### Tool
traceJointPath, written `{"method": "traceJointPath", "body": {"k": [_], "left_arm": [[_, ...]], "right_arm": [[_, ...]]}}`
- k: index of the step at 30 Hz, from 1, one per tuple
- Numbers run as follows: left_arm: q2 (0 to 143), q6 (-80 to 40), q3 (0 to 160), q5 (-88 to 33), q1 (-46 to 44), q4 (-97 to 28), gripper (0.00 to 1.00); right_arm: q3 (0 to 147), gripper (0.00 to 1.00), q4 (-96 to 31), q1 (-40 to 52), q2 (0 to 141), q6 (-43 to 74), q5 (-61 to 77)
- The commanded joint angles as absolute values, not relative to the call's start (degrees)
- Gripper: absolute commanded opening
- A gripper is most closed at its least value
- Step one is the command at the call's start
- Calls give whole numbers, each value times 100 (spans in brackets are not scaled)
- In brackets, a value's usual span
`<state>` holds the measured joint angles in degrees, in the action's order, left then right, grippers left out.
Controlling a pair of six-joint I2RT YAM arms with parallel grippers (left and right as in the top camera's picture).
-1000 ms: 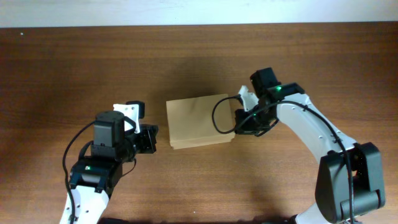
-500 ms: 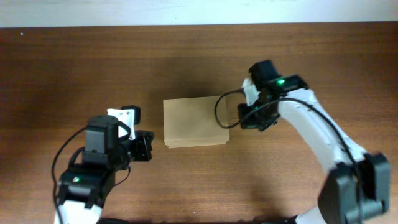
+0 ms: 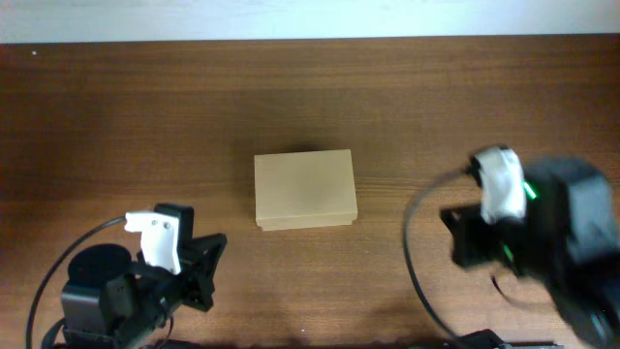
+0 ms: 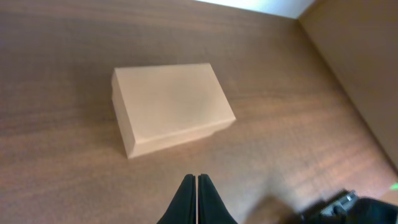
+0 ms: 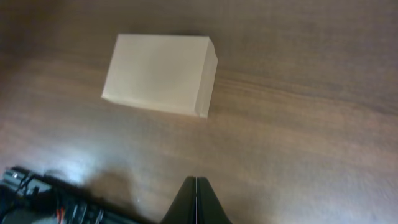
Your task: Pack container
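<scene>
Nearest the front edge of the table [image 3: 116, 116], in the overhead view, you find both arms low in the frame. The left gripper [image 3: 207, 264] is at lower left. The right gripper [image 3: 459, 238] is at lower right, smeared by motion blur.

In the left wrist view, you see this gripper's fingers [image 4: 189, 194] pressed together into one dark wedge, with nothing between them. A dark part of the right arm [image 4: 348, 204] shows in the lower right corner.

In the right wrist view, the fingers [image 5: 189, 198] likewise meet tip to tip and clamp nothing. Cabling [image 5: 37, 190] on the left arm crosses the lower left corner.

Beyond both sets of fingertips, and well apart from either, the container [image 3: 305, 189] sits on bare wood at mid-table. Its flap lid is down flat and its long sides run across the table. Neither gripper touches it. Note the lid's overhanging lip along the side facing you.

Farther back, the brown wood grain runs to the rear edge, where a pale strip of wall [image 3: 291, 19] closes the overhead frame.
</scene>
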<state>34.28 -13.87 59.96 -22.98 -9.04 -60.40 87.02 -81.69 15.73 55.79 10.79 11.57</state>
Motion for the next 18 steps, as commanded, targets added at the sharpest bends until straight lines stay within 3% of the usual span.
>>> {"method": "traceJointPath", "body": {"k": [1,6,7,9,10,11,12,13,18], "left_arm": [[3354,-1253,6097,-2630,-884,-6235,2],[3354,-1251,6099,-2950,-884,-6545,2],[3354,-1253,6099,-2995,-884,-6571,2],[3354,-1253,6099,-3024,-884,-6578,7],[3354,-1253,6099,-3022,-884,-6576,22],[3354,-1253,6099,-3022,-884,-6576,39],[3354,-1256,6099,-3024,-884,-6578,79],[3356,-1256,6099,-3024,-884,-6578,100],[3356,-1253,6097,-3022,-884,-6582,100]], "right_arm": [[8742,4,-8346,1573,5030,1146,1074],[8742,4,-8471,1573,4257,1146,1092],[8742,9,-8466,1570,4136,1144,1090],[8742,37,-8468,1570,4001,1144,1087],[8742,53,-8468,1570,3962,1146,1090],[8742,99,-8466,1570,3942,1146,1090],[8742,99,-8468,1570,3935,1146,1090],[8742,99,-8468,1573,3935,1144,1092],[8739,99,-8468,1570,3938,1144,1085]]}}
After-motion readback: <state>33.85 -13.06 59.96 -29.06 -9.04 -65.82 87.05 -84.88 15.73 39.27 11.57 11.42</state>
